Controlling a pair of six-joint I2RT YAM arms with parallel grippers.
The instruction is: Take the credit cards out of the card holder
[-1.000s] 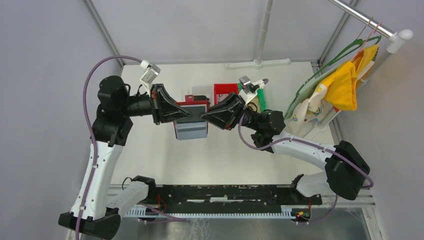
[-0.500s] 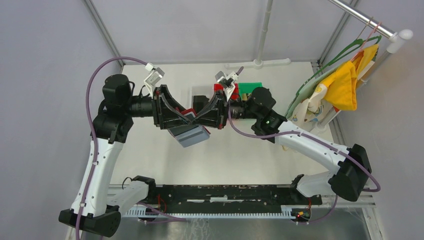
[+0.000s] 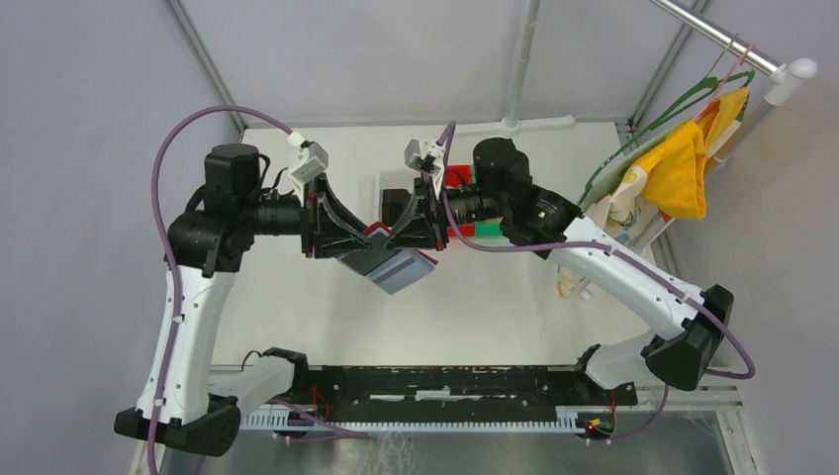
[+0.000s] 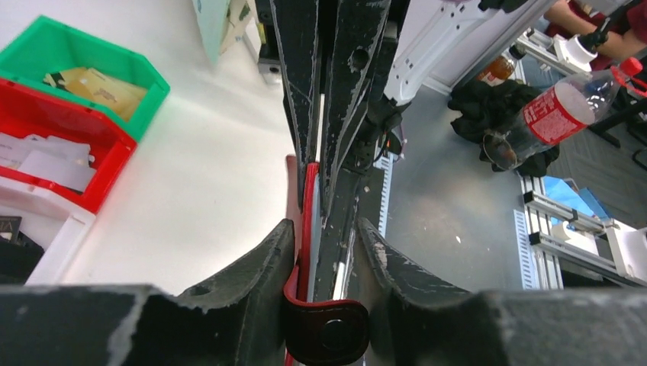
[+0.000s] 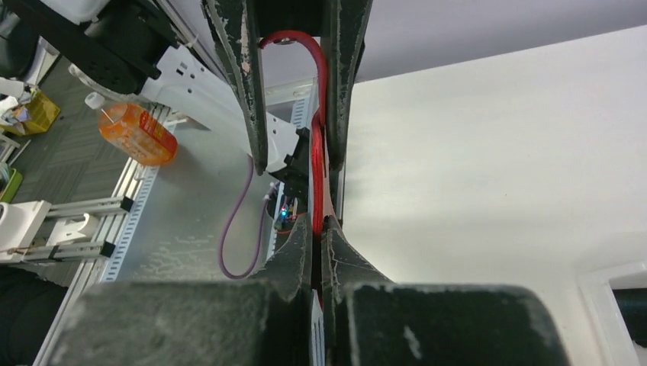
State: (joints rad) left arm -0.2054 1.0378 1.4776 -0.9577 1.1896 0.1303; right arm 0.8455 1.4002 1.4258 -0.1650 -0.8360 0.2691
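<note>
You see both arms meet in the middle, above the worktop (image 3: 495, 297), with the card holder (image 3: 374, 230) lifted between them and clear of the surface. The right gripper (image 5: 318, 229) comes from the right side; its fingers (image 5: 297, 252) are pressed nearly together and they pinch a thin red layer of the card holder. The left gripper (image 4: 326, 229) comes from the opposite side; its fingers (image 4: 259, 267) stand partly spread, one on each side of the card holder and of the right fingers; if they really press on it, I cannot tell.

In the left wrist view the dark red snap strap tab (image 4: 328, 332) sits low between the left fingers, and the red edge runs upward from it. In the top view a grey flat part (image 3: 401, 269) hangs tilted under the red cover; whether it is the inside of the holder or one of the credit cards, I cannot tell; no single card is clear to me in any view.

A green bin (image 4: 145, 107) and a red bin (image 4: 69, 122) stand side by side, touching, on the worktop behind the fingers; both hold papers.
</note>
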